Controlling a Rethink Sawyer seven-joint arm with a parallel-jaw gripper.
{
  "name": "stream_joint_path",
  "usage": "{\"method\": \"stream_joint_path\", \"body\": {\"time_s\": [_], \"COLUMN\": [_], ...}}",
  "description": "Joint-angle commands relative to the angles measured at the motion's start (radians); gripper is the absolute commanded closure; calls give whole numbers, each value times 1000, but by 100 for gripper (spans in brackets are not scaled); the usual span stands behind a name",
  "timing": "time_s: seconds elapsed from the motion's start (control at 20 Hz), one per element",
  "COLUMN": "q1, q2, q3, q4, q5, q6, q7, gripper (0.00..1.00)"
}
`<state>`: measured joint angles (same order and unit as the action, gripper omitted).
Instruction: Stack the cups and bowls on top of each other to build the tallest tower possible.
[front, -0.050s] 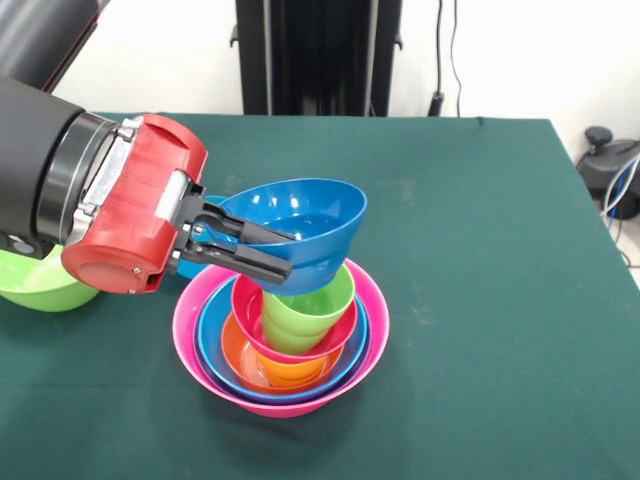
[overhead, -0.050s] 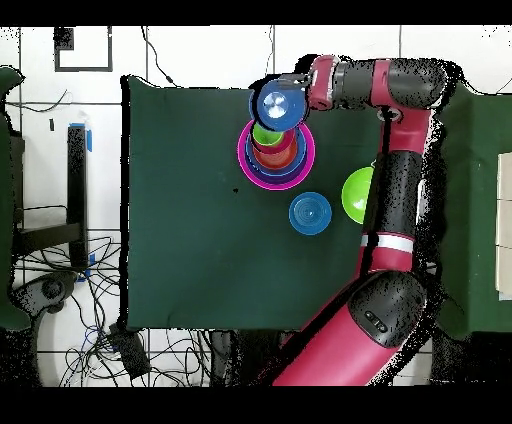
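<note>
My gripper (front, -0.050s: 284, 256) is shut on the near rim of a dark blue bowl (front, -0.050s: 312, 214), one black finger inside the rim and one outside. The bowl is tilted and held only partly over a lime green cup (front, -0.050s: 316, 304); whether they touch I cannot tell. The cup stands upright in the tower, inside a red-pink bowl (front, -0.050s: 246, 300), above an orange bowl (front, -0.050s: 245, 360), within a blue bowl (front, -0.050s: 212, 335) and the big pink bowl (front, -0.050s: 184, 325) outermost. From overhead, the gripper (overhead, -0.050s: 298, 90) holds the blue bowl (overhead, -0.050s: 279, 104) at the far edge of the tower (overhead, -0.050s: 304, 160).
A lime green bowl (front, -0.050s: 40, 285) sits on the green cloth behind the arm, also seen overhead as the green bowl (overhead, -0.050s: 356, 195). A sky blue bowl (overhead, -0.050s: 310, 213) lies near it, mostly hidden behind my gripper in the front view. Cables and a stand lie off the table's edge.
</note>
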<state>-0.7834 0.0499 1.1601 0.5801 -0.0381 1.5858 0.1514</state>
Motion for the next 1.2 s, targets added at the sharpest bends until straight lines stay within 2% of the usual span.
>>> {"method": "stream_joint_path", "body": {"time_s": [0.05,0.25,0.4,0.85,1.2], "q1": [37,-19,-55,-66,-57], "q2": [-6,-57,-78,-109,-62], "q3": [-74,-93,-89,-84,-70], "q4": [3,154,230,285,292], "q5": [-19,-8,-10,-9,16], "q6": [49,-35,-117,-133,-146], "q7": [31,75,90,103,83], "gripper": [100,100,100,100,100]}}
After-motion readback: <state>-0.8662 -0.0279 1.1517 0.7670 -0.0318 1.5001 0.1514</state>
